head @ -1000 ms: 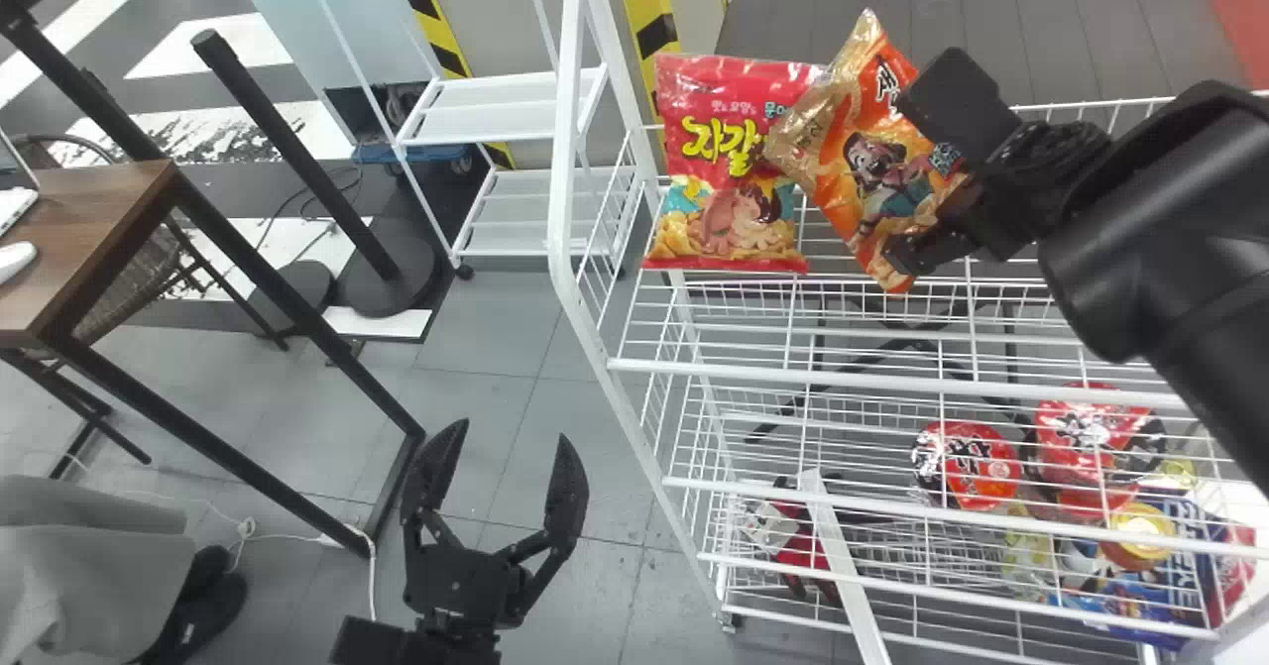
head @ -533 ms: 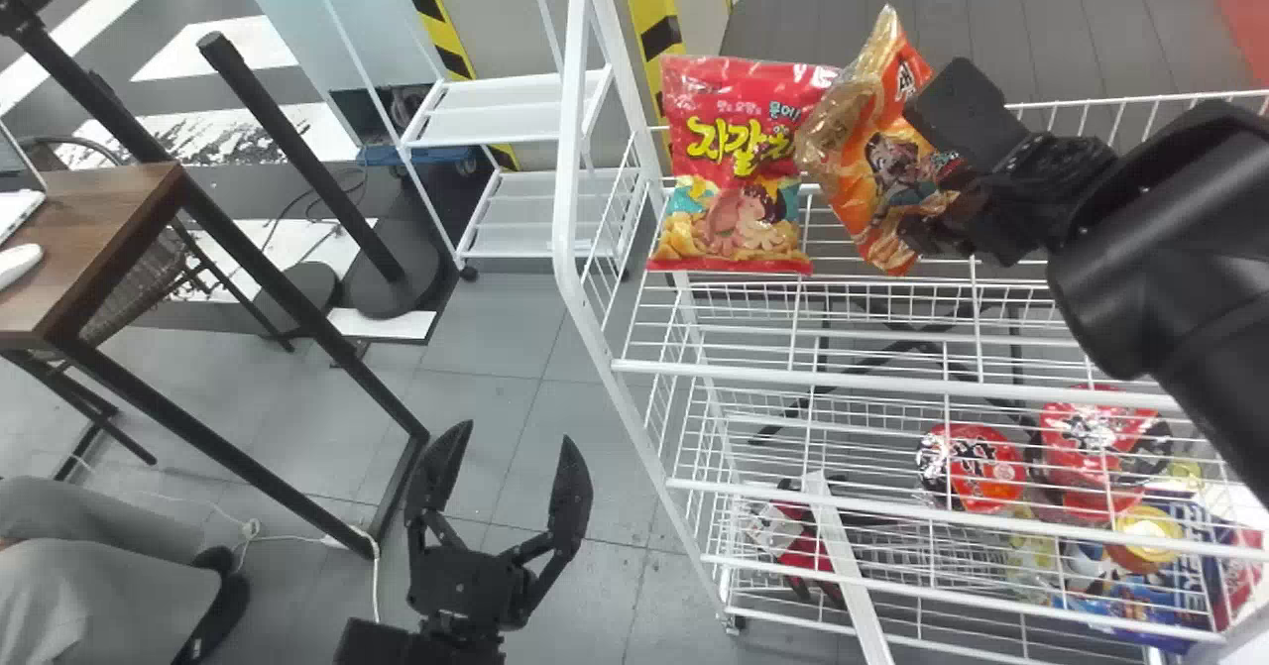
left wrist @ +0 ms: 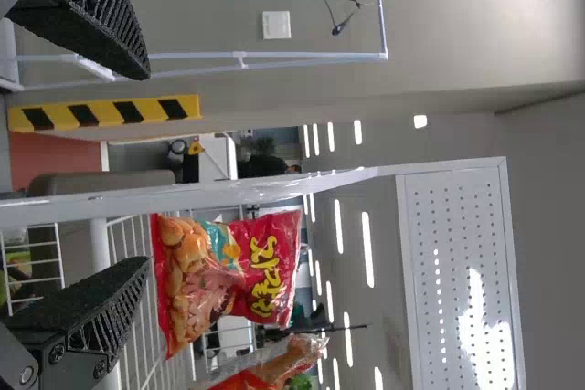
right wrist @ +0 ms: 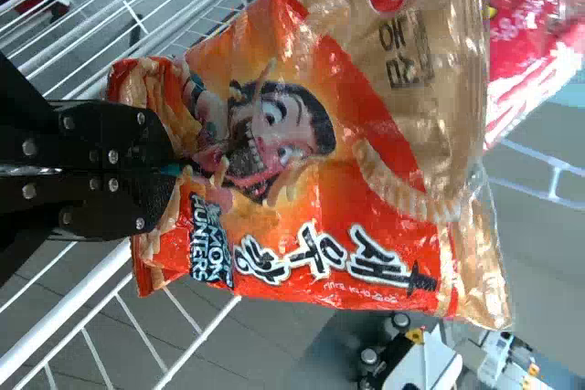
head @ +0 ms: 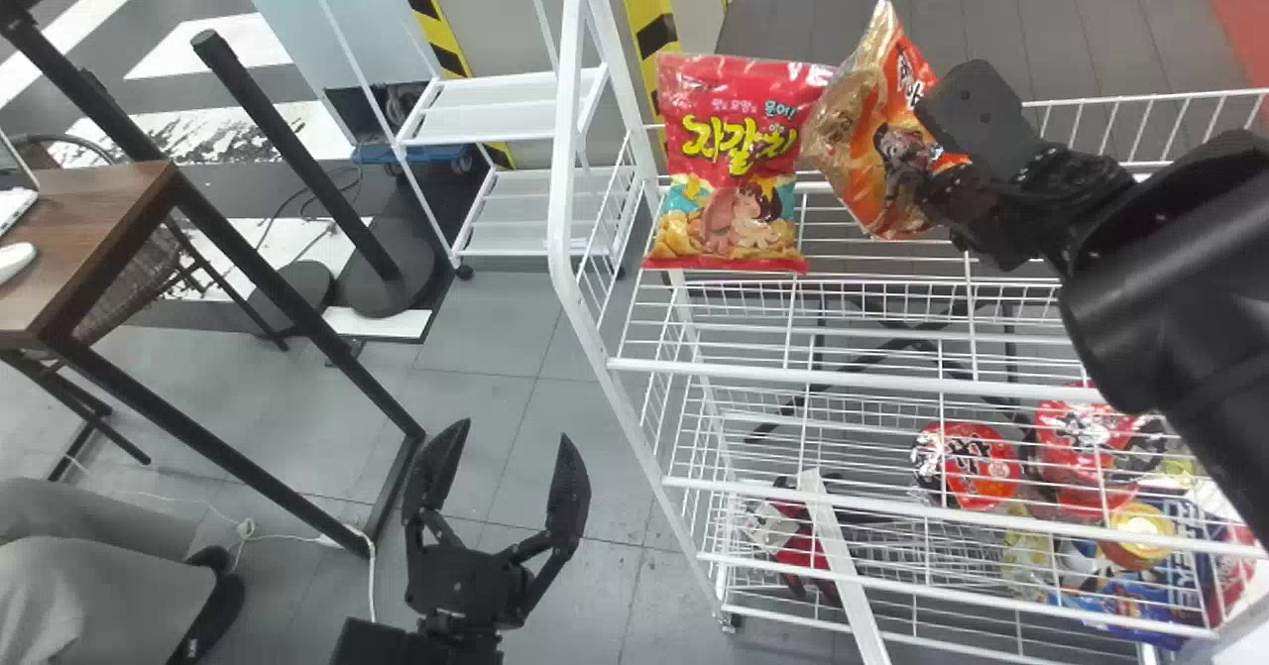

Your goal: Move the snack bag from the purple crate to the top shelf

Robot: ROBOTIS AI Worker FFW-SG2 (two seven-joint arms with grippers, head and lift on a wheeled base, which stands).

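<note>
Snack bag [head: 882,120], orange: clenched in R gripper [head: 927,189] over top shelf [head: 734,372], R of red bag [head: 734,160]. L gripper [head: 516,430]: released.

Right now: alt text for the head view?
Right tool grips an orange snack bag at the top shelf of a white wire rack, beside a red snack bag. Left tool is open over the floor, left of the rack.

Orange snack bag [head: 863,140], red snack bag [head: 729,165] — glossy, crinkled plastic film.
Wire rack [head: 793,376] — smooth metal, white finish; desk [head: 84,219] — brown wood top.
</note>
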